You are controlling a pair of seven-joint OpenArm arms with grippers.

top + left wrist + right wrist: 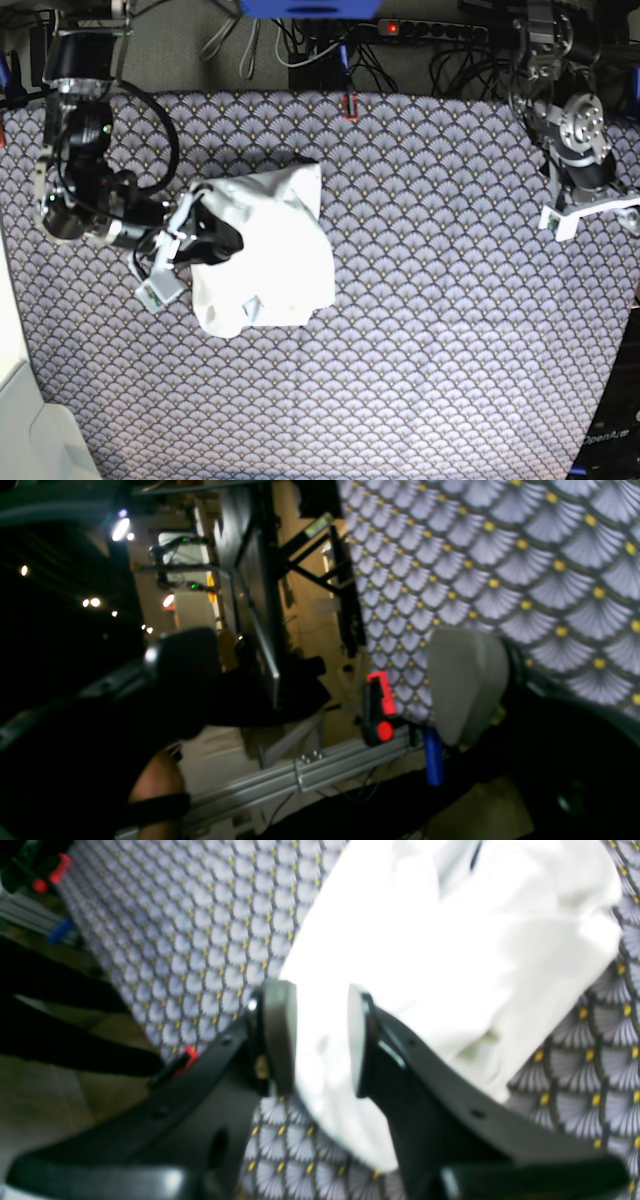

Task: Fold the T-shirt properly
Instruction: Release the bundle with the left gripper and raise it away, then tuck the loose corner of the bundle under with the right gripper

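Base view: the T-shirt is seen bunched in a rough heap on the left half of the bench, which is covered by a scale-patterned cloth. The right gripper is held above the heap's left edge, and in the right wrist view the white fabric is seen beyond its two fingers, which stand narrowly apart. The left gripper is held near the bench's right edge, well apart from the shirt; in the left wrist view its fingers are spread wide with nothing between them. A red-and-black clamp is fixed at the bench edge beside an aluminium rail. Cables and a power strip are laid beyond the far edge. Broad bare patterned surface is left in the middle and near side.
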